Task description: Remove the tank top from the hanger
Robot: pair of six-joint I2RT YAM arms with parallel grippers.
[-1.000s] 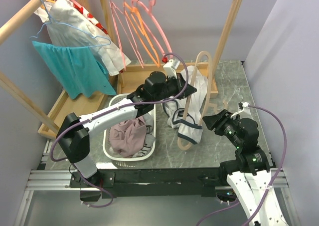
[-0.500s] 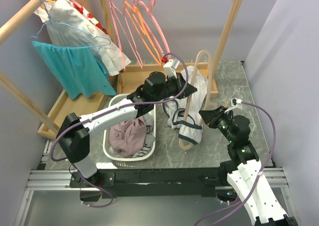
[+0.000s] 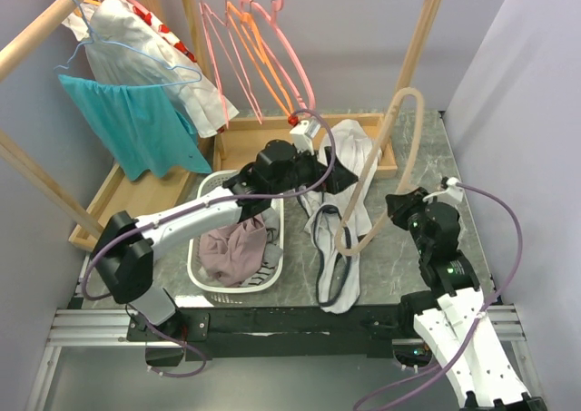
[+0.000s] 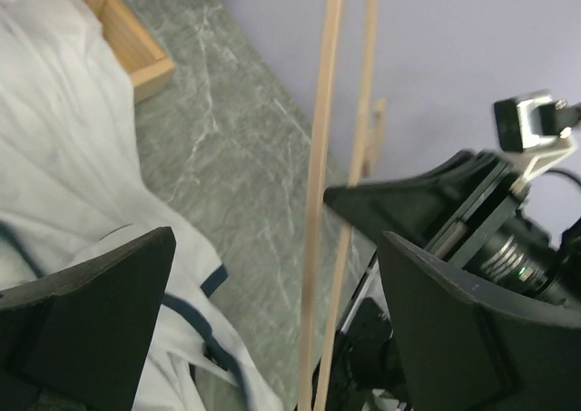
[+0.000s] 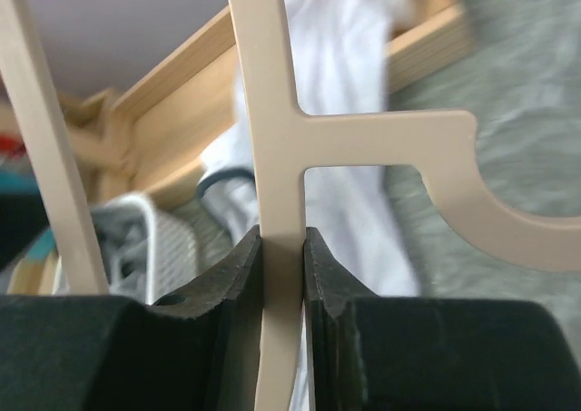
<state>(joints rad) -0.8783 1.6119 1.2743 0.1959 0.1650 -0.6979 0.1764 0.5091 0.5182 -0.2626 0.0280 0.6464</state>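
Observation:
The white tank top (image 3: 332,248) with navy trim lies stretched out on the grey table; the left wrist view shows it at lower left (image 4: 64,157). The beige hanger (image 3: 399,130) leans up and to the right, its lower loop over the cloth. I cannot tell whether a strap still hangs round it. My right gripper (image 3: 399,202) is shut on the hanger's stem (image 5: 277,112), fingers (image 5: 236,275) tight on both sides. My left gripper (image 3: 340,171) stands wide open above the top's upper end. Nothing is gripped, and the hanger's two bars (image 4: 313,248) are beyond its fingertips (image 4: 82,320).
A white laundry basket (image 3: 201,275) holding clothes stands left of the tank top. Behind is a wooden rack (image 3: 413,48) with pink and orange hangers (image 3: 259,57) and a wooden base tray (image 3: 241,148). Teal and white garments (image 3: 136,112) hang at the left.
My left gripper has opened and let go of the tank top, which has dropped and spread toward the near edge. My right gripper has swung the hanger up and to the right.

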